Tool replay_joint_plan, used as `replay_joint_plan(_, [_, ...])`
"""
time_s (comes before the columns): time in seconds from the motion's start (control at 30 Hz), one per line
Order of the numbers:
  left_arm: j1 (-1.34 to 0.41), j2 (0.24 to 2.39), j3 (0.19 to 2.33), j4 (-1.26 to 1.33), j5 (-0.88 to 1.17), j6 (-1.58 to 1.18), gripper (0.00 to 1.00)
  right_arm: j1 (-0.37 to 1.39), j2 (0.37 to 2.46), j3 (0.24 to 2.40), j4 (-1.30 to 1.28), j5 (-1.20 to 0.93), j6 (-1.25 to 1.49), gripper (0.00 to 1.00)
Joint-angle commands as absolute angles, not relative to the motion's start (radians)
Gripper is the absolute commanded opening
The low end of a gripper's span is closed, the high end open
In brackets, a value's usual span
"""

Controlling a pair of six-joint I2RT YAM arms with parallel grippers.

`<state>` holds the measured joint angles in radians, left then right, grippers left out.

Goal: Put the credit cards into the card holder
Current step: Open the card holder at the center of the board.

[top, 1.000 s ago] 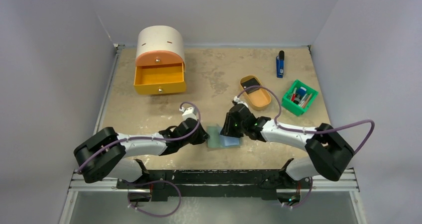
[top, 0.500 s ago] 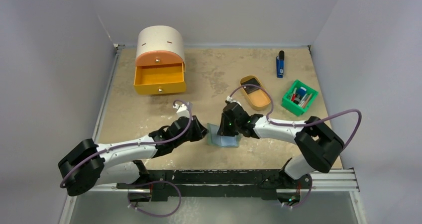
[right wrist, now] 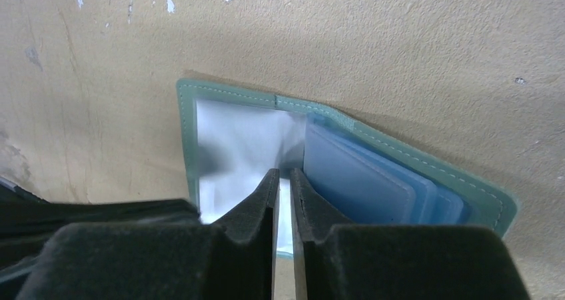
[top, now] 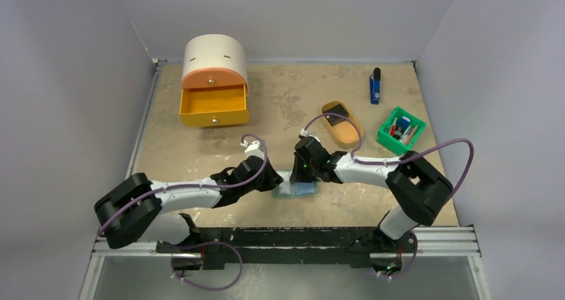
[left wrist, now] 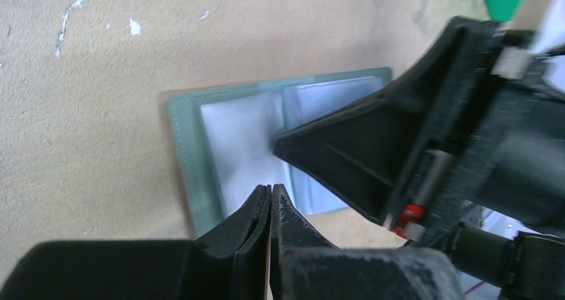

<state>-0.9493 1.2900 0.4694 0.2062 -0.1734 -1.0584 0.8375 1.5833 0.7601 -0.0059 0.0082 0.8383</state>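
A small grey-green folding card holder (top: 303, 189) is laid open on the mottled beige tabletop (top: 286, 100), near the front edge and about midway between the two arms. In the right wrist view the card holder (right wrist: 460, 192) is seen with a clear, pale pocket on its left half and stacked blue-grey pockets on its right half.

The left gripper (top: 272, 180) is set at the left edge of the holder. In the left wrist view its fingers (left wrist: 261, 210) are pressed together, with their tips over the near edge of the open card holder (left wrist: 233, 140).

The right gripper (top: 298, 175) is lowered over the middle of the holder. Its fingers (right wrist: 263, 193) are drawn close, a thin slit being left between them, above the fold beside the clear pocket. Whether anything is pinched there cannot be told.

Farther right, a flat black credit card (top: 337, 111) is seen lying in a tan oval tray (top: 348, 135). A green plastic bin (top: 401, 131) is placed to its right, and a blue-and-black stick-shaped object (top: 376, 85) lies at the far right. An orange and cream drawer cabinet (top: 213, 80) stands far left with its lower drawer pulled out.
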Motion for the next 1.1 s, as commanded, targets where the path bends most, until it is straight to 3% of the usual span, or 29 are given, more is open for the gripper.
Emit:
replay_joint_plan(0.0, [-0.945, 1.367, 0.463, 0.308, -0.163, -1.074, 0.00, 0.844, 1.533, 0.763, -0.030, 0.029, 0.855, 0.16])
replay_joint_plan(0.27, [-0.945, 1.423, 0.437, 0.305, -0.199, -1.062, 0.00, 0.843, 1.326, 0.712, -0.203, 0.096, 0.892, 0.37])
replay_joint_plan(0.67, [-0.945, 1.460, 0.419, 0.322, -0.206, -1.059, 0.00, 0.790, 1.191, 0.596, -0.203, 0.085, 0.931, 0.47])
replay_joint_plan(0.87, [-0.945, 1.465, 0.412, 0.327, -0.204, -1.057, 0.00, 0.747, 1.172, 0.565, -0.176, 0.054, 0.937, 0.44])
replay_joint_plan(1.07, [-0.946, 1.471, 0.407, 0.338, -0.200, -1.060, 0.00, 0.723, 1.187, 0.545, -0.149, 0.027, 0.935, 0.31])
